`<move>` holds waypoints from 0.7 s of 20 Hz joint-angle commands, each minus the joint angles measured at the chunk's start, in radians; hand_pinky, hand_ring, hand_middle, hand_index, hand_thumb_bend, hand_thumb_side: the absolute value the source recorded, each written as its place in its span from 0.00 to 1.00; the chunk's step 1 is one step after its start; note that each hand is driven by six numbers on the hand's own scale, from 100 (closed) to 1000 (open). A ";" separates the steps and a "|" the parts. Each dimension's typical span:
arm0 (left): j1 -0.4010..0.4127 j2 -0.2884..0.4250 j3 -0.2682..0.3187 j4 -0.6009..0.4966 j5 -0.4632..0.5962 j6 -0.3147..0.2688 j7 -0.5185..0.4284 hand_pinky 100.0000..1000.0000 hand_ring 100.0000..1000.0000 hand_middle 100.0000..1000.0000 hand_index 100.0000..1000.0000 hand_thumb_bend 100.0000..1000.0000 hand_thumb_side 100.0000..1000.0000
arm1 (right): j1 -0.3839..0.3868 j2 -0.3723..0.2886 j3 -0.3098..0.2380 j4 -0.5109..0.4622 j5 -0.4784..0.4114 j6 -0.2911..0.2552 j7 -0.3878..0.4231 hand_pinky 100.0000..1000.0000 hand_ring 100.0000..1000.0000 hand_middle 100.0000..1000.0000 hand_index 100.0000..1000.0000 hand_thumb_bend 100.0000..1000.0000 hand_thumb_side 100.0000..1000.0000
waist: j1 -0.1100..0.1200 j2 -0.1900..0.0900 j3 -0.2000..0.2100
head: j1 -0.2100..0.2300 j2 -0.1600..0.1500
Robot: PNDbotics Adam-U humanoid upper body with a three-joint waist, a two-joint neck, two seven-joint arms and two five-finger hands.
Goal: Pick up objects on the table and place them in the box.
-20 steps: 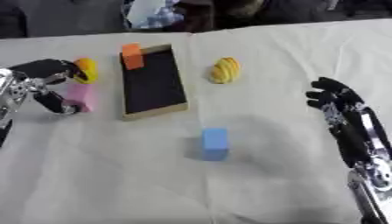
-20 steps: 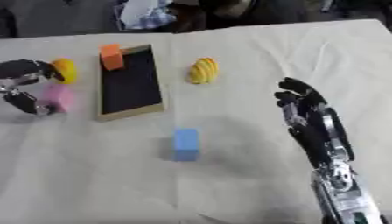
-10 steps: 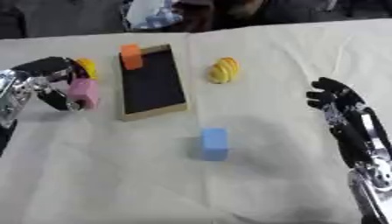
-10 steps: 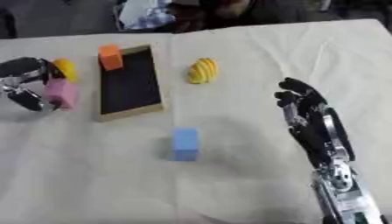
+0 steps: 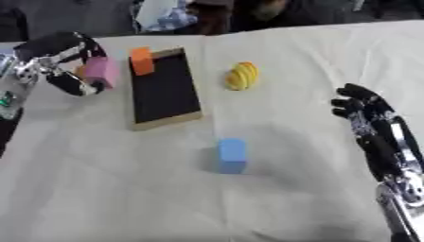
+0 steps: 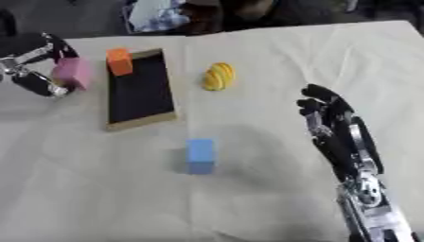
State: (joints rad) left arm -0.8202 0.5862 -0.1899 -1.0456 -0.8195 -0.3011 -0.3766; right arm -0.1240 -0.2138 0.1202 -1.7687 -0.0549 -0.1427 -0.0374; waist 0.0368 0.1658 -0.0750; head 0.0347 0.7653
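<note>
Now left robot hand [image 5: 62,64] pinching pink block [image 5: 101,71] beside box [image 5: 165,90] — right robot hand [image 5: 370,120] open.

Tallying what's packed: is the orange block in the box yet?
In. The orange block sits at the far end of the box, within its rim.

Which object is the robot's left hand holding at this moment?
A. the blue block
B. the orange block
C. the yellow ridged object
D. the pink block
D: the left hand has its fingers curled round the pink block, left of the box; the blue block and the yellow ridged object lie on the table, and the orange block sits at the box's far end.
</note>
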 commanded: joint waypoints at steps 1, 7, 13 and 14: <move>-0.016 -0.012 -0.044 -0.047 0.036 -0.023 -0.034 0.65 0.55 0.52 0.62 0.29 0.08 | -0.011 -0.002 0.000 -0.009 -0.005 -0.001 0.002 0.77 0.76 0.76 0.83 0.00 0.46 | 0.002 -0.023 -0.002 | 0.000 0.005; -0.004 -0.033 -0.111 -0.084 0.085 -0.049 -0.139 0.66 0.55 0.53 0.63 0.30 0.09 | -0.009 -0.002 -0.002 -0.010 -0.005 -0.002 0.000 0.77 0.76 0.76 0.83 0.00 0.46 | 0.002 -0.028 0.001 | -0.008 0.005; 0.017 -0.026 -0.142 -0.121 0.120 -0.052 -0.198 0.66 0.57 0.55 0.65 0.32 0.10 | -0.009 -0.002 -0.002 -0.009 -0.005 -0.001 -0.001 0.77 0.76 0.76 0.83 0.00 0.46 | 0.002 -0.030 0.006 | -0.012 0.005; 0.020 -0.027 -0.145 -0.121 0.123 -0.052 -0.205 0.66 0.57 0.55 0.66 0.32 0.11 | -0.009 -0.002 -0.001 -0.009 -0.005 -0.001 0.000 0.77 0.76 0.76 0.83 0.00 0.46 | 0.002 -0.029 0.007 | -0.012 0.005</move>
State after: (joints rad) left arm -0.7875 0.5352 -0.3334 -1.1474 -0.7080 -0.3523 -0.5705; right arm -0.1237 -0.2076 0.1205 -1.7683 -0.0551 -0.1429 -0.0377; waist 0.0368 0.1658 -0.0682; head 0.0245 0.7653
